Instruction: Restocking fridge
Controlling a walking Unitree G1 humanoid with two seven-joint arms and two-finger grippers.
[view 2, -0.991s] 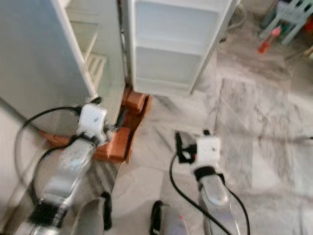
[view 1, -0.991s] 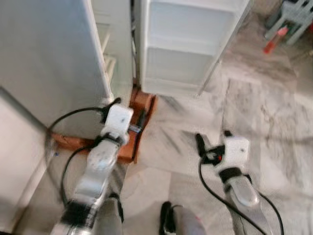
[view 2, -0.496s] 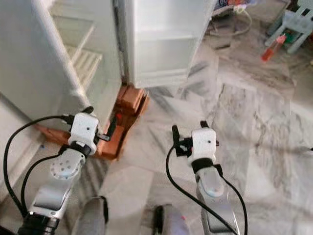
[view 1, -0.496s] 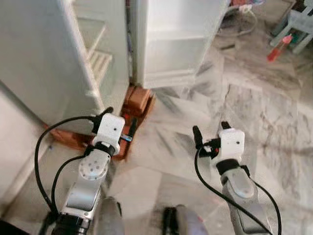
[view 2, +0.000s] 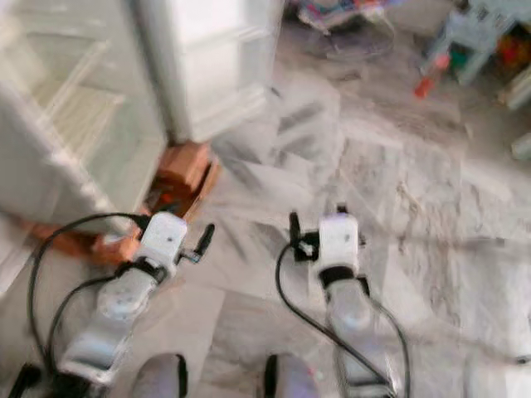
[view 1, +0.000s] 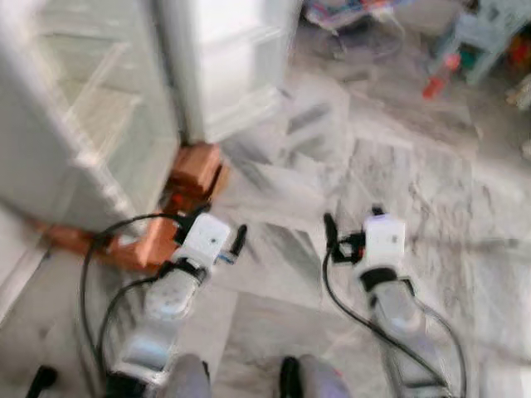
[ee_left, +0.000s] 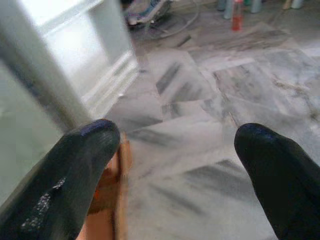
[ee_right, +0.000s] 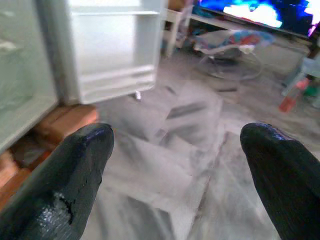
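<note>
Two grippers out front of me, both empty: the left gripper (ee_left: 175, 165) has its jaws spread wide over the marble floor (view 1: 398, 166), and the right gripper (ee_right: 175, 170) gapes just as wide. The fridge (view 1: 75, 141) sits ahead to my left, door (view 1: 224, 58) swung open, raised on bricks (view 1: 195, 170). Everything's blurred. A red bottle (view 1: 437, 76) stands far right.
</note>
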